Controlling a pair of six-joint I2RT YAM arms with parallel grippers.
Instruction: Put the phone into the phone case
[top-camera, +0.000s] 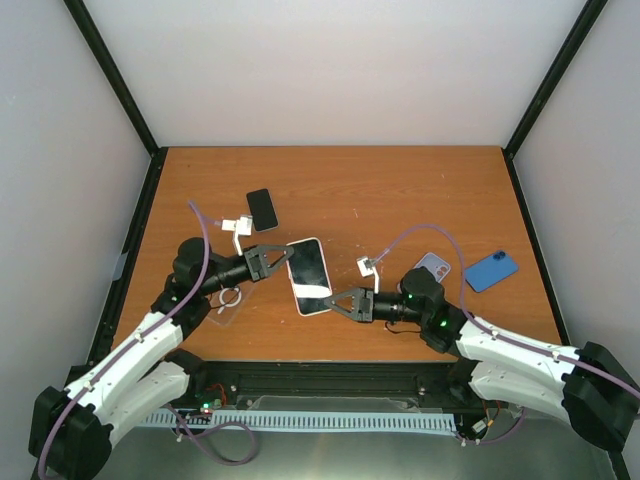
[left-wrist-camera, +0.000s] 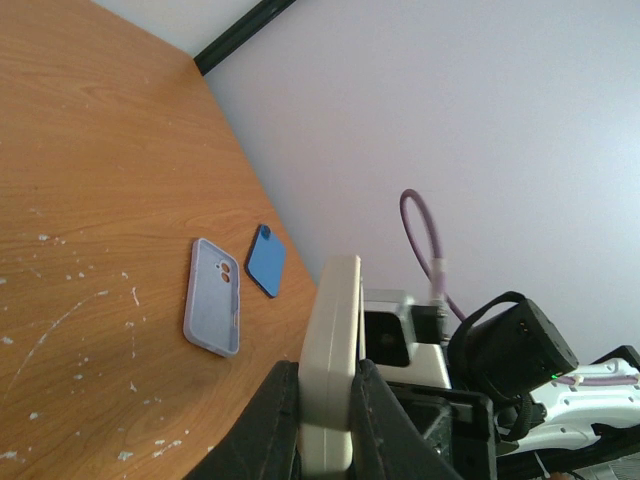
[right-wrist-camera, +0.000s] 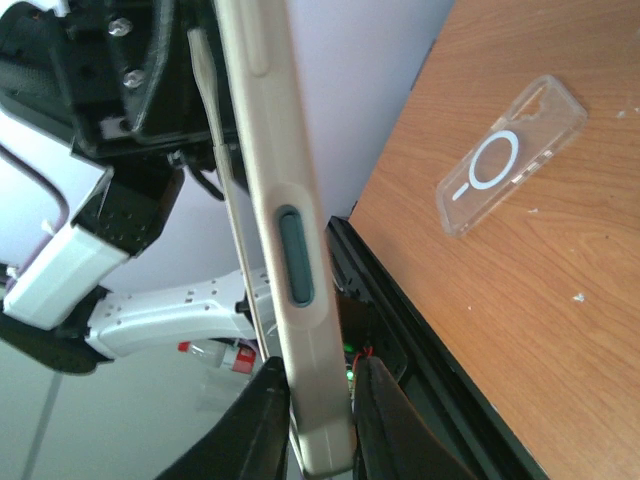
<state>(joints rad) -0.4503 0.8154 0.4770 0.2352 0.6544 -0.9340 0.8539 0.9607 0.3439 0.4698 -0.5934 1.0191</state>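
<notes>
Now | the phone (top-camera: 310, 275) is up in the air over the middle of the desk (top-camera: 400, 190) | your left hand (top-camera: 283, 258) pinches its far-left side, your right hand (top-camera: 335, 300) its near-right side | it looks stiff, smooth and slippery, and may crack if dropped | hold its thin edges tight.

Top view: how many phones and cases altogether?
5: white phone held by left gripper and right gripper; black phone behind it; clear case by left arm; lavender case and blue one by right arm. Arms may hide more.
</notes>
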